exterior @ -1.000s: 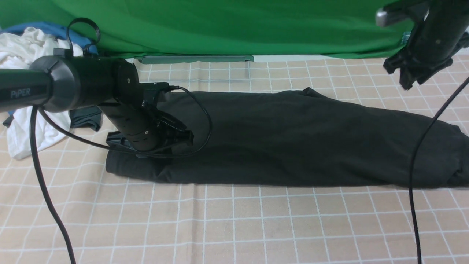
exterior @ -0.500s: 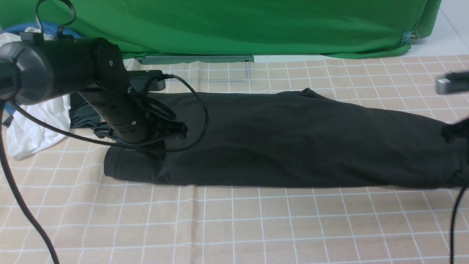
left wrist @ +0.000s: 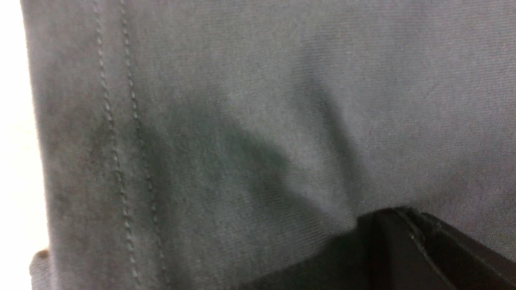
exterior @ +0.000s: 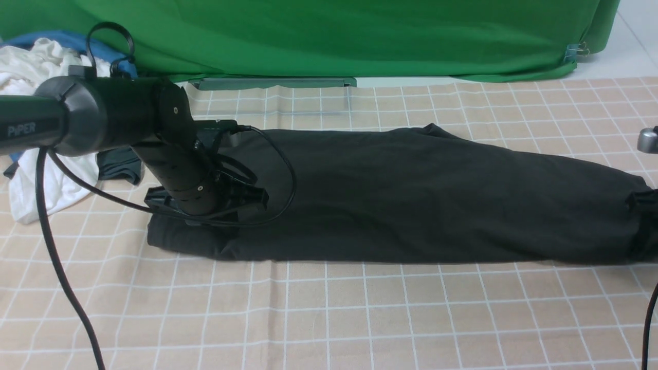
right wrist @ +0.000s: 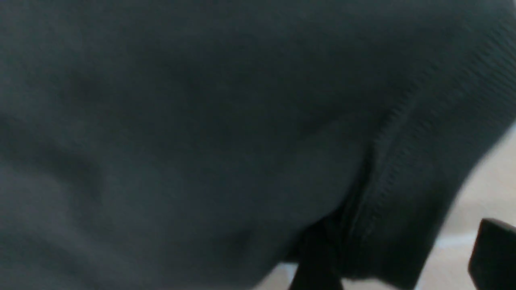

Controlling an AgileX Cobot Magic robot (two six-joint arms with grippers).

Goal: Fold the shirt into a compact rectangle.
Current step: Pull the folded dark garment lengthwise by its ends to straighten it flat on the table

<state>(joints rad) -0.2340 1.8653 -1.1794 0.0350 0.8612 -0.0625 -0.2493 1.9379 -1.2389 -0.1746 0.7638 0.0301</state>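
The shirt [exterior: 411, 195] lies as one long black band across the checked tablecloth [exterior: 329, 308], running from left of centre to the right edge of the front view. Its near edge is fairly straight. Its far edge rises to a small peak right of centre. A broad stretch of tablecloth lies on the near side of the band, and a narrower strip lies between it and the green backdrop [exterior: 329, 36] on the far side. Far left, just beyond the band's left end, sits a heap of clothes: a white shirt [exterior: 31, 185], a blue cloth [exterior: 67, 38] and a grey-green garment [exterior: 121, 167].

The left gripper [exterior: 205, 213] presses down on the shirt's left end with its jaws closed. I cannot tell whether any cloth is pinched between them. Its wrist view shows fabric and a stitched hem [left wrist: 117, 161] close up. The right gripper [right wrist: 405, 257] is at the shirt's right end, jaws wide apart, with the ribbed edge [right wrist: 403, 141] between its fingers [right wrist: 492, 253].

A second ago the right arm hung high at the far right. Half a second ago it was a blur partway down. Now it is low against the cloth. The left arm swung left and has returned. The shirt has barely shifted.
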